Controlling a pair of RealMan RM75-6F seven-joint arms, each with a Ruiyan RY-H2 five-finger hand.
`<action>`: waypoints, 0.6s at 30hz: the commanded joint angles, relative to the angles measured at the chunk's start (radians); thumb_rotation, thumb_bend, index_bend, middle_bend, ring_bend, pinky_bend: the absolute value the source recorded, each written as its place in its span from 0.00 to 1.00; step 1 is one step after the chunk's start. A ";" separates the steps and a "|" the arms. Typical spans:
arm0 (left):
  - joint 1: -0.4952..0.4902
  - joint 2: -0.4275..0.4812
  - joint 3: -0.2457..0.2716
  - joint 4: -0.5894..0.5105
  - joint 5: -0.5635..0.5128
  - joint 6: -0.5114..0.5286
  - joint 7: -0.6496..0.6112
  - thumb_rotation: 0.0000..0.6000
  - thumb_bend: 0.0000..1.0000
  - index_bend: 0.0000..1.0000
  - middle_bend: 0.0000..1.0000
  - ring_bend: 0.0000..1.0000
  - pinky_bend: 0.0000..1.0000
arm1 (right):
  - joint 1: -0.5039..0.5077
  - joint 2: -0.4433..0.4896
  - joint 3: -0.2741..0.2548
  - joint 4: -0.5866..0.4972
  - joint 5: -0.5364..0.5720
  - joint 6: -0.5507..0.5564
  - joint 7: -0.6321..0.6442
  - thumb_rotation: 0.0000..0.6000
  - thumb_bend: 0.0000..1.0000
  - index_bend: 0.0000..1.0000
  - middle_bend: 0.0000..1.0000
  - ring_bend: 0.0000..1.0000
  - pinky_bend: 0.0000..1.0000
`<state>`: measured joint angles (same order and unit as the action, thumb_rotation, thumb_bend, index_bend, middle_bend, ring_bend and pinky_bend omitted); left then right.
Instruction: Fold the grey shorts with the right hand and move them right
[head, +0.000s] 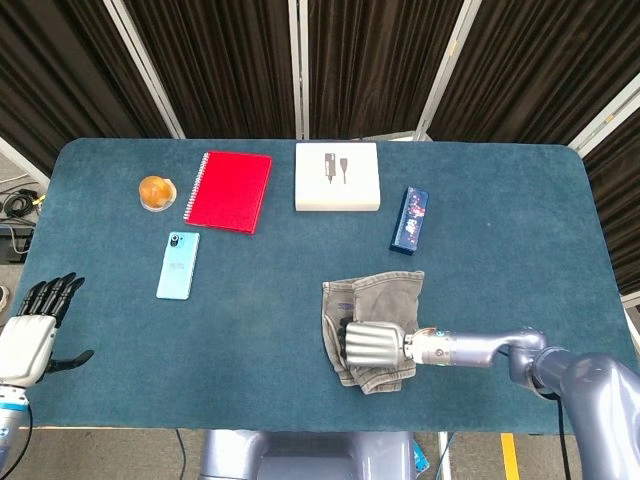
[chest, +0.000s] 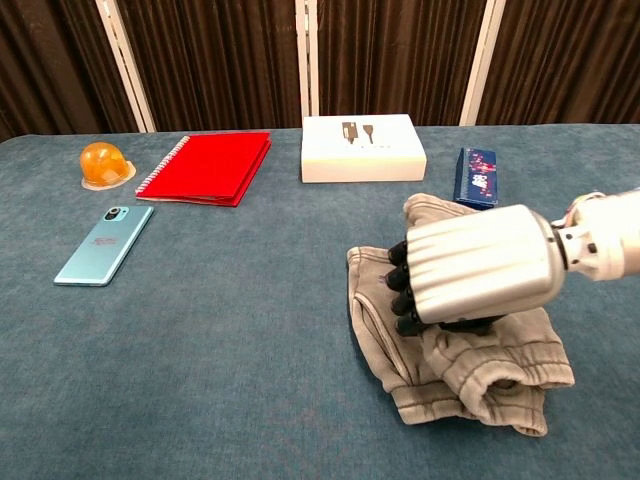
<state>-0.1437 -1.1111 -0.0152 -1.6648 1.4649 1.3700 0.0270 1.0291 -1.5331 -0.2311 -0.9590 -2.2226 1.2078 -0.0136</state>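
**The fold could fall open**

The right hand (chest: 478, 277) lies on the grey shorts (head: 375, 300), holding a bunched flap over their left half. If it lets go early, the flap may flop back. Close behind it sits the blue box (head: 411, 219).

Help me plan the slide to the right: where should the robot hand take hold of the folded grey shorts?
Probably the bunched elastic waistband at the near right corner of the grey shorts, coming from the right. Both layers stack thickest there, and the right robot hand already lies over the fold from that side.
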 joint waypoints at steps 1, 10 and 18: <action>-0.002 -0.003 -0.001 0.003 -0.006 -0.006 0.003 1.00 0.03 0.00 0.00 0.00 0.00 | 0.023 -0.030 0.003 0.037 -0.007 0.003 0.006 1.00 0.57 0.64 0.59 0.50 0.52; -0.008 -0.010 -0.004 0.010 -0.021 -0.020 0.011 1.00 0.03 0.00 0.00 0.00 0.00 | 0.063 -0.074 0.004 0.080 0.013 -0.042 0.005 1.00 0.57 0.63 0.58 0.49 0.52; -0.009 -0.008 -0.003 0.012 -0.024 -0.023 0.005 1.00 0.03 0.00 0.00 0.00 0.00 | 0.074 -0.113 0.015 0.082 0.040 -0.064 -0.052 1.00 0.44 0.51 0.48 0.43 0.45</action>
<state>-0.1526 -1.1197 -0.0187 -1.6524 1.4413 1.3466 0.0326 1.1002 -1.6436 -0.2162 -0.8774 -2.1839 1.1471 -0.0597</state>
